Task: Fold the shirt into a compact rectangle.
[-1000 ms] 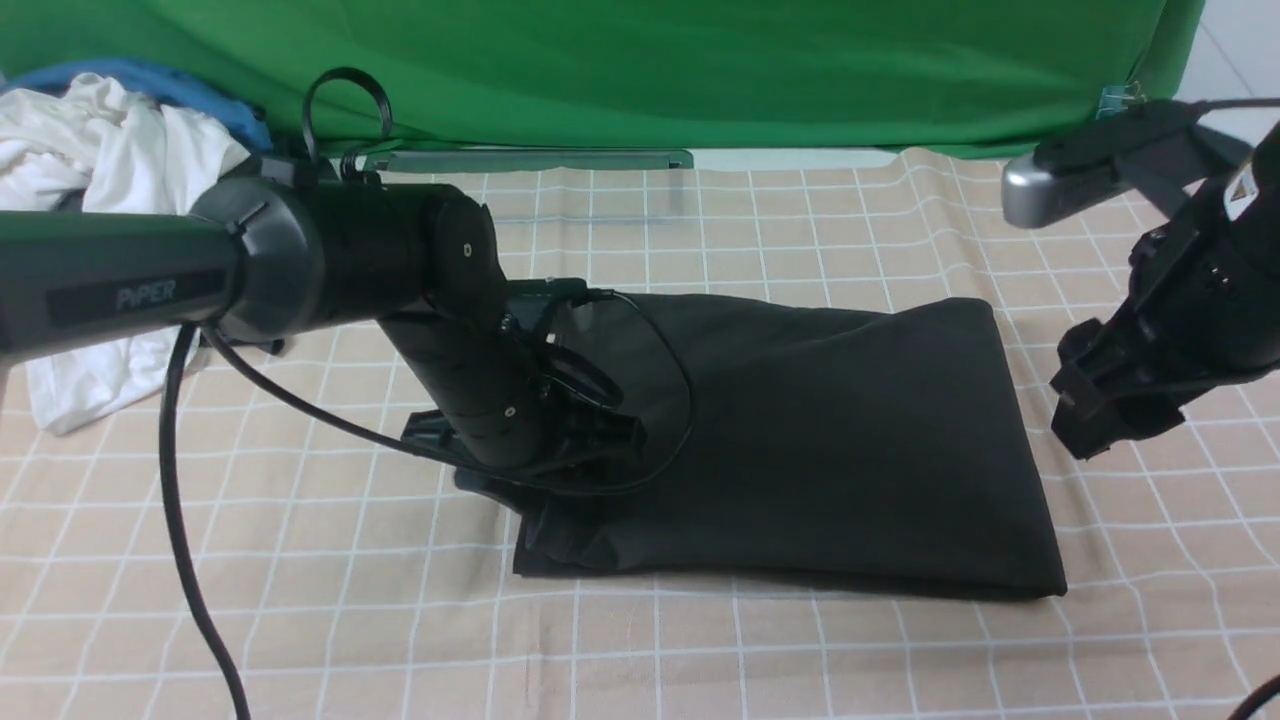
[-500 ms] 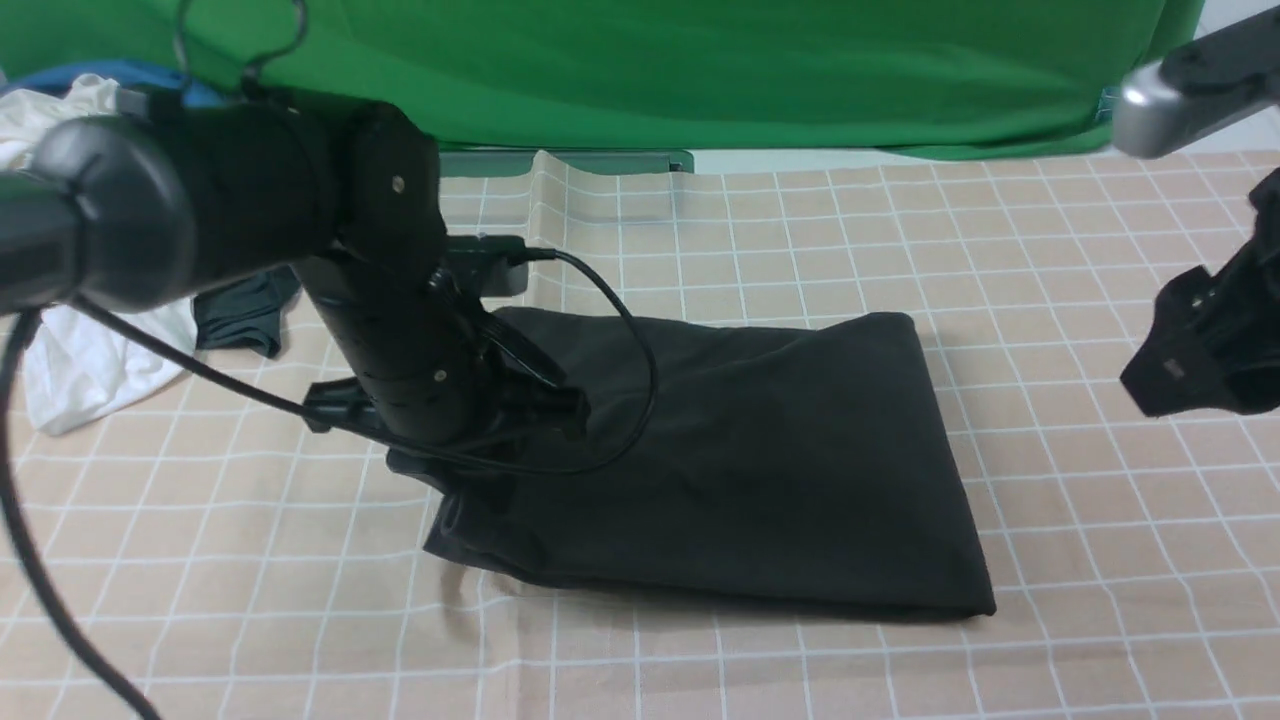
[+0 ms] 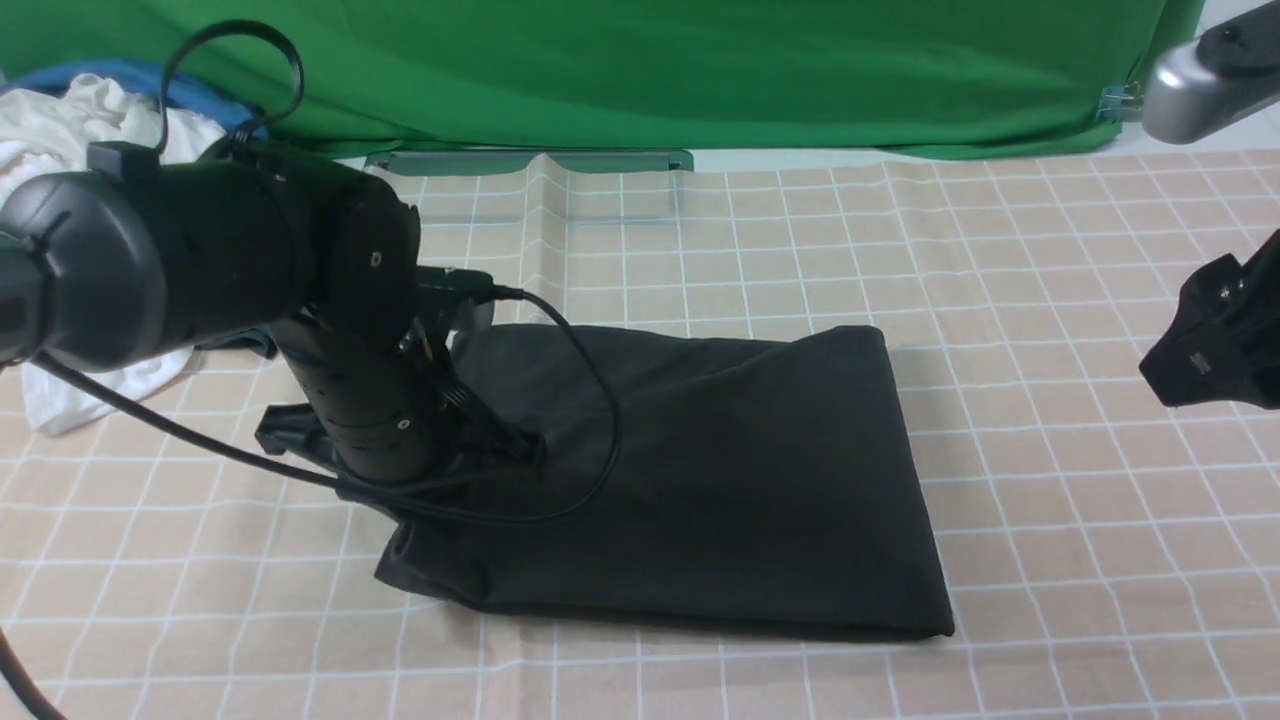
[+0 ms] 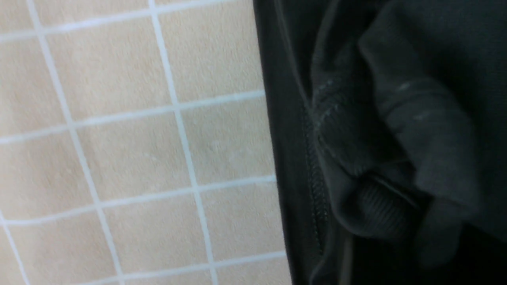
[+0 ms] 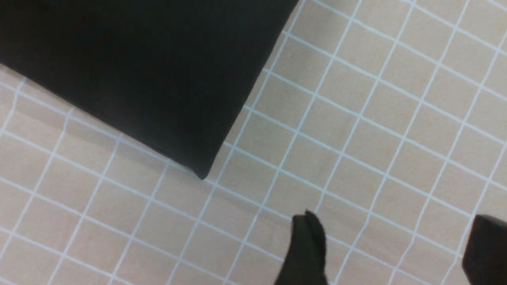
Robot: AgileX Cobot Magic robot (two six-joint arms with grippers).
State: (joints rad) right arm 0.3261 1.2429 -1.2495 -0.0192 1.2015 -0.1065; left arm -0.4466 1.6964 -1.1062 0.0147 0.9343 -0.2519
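Observation:
The black shirt (image 3: 720, 470) lies folded into a rough rectangle on the checked tablecloth (image 3: 1050, 520). My left gripper (image 3: 410, 490) is at the shirt's left edge, where the fabric bulges up. In the left wrist view, bunched collar ribbing and seams of the shirt (image 4: 396, 118) fill the jaw area, and the fingers are lost in the dark cloth. My right gripper (image 3: 1215, 350) hovers off to the right, apart from the shirt. Its fingers (image 5: 305, 249) stand wide apart over bare cloth, with the shirt's corner (image 5: 138, 71) some way off.
A pile of white clothes (image 3: 80, 140) with blue ones (image 3: 140, 75) lies at the back left, and a small dark garment (image 3: 235, 340) peeks out beside my left arm. A green backdrop (image 3: 640, 70) and a grey bar (image 3: 530, 160) close the far edge.
My left gripper has moved left and the shirt has slid left with it. The right arm has drawn back to the right and upward.

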